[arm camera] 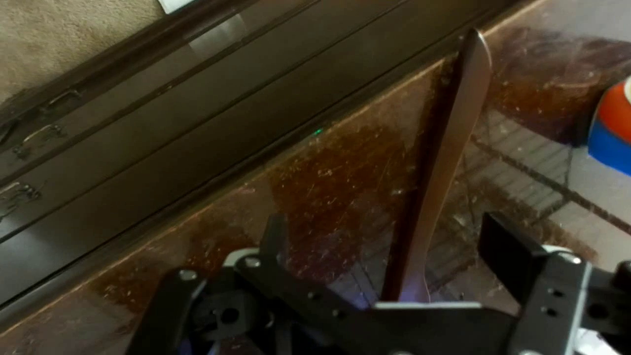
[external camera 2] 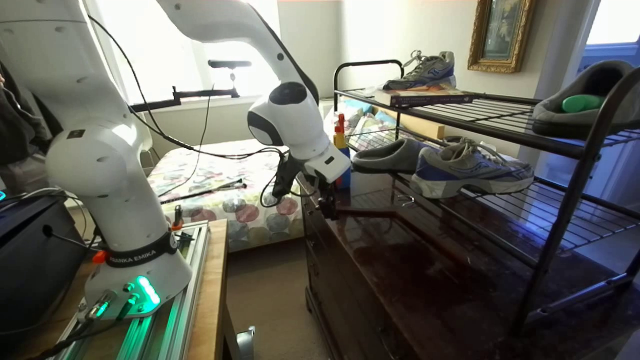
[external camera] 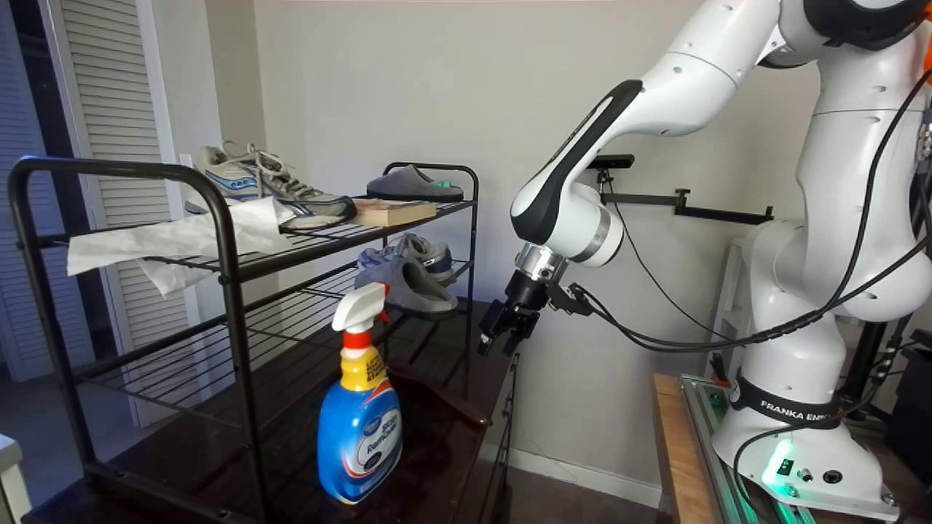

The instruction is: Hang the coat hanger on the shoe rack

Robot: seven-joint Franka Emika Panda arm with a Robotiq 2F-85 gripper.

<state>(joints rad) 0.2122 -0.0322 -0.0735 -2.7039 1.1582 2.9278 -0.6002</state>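
The coat hanger is a slim dark reddish-brown bar lying on the glossy cabinet top, its tip near the edge. It shows in both exterior views, with a small metal hook by its bend. My gripper is open and empty above it; the hanger bar runs between the two fingers in the wrist view, and its lower part is hidden behind the gripper. The gripper also shows in both exterior views. The black tube-frame shoe rack stands on the cabinet beside the hanger.
A blue spray bottle stands on the cabinet close to the hanger. The rack bears shoes, slippers, a book and white paper. A black rod holds a camera behind the arm.
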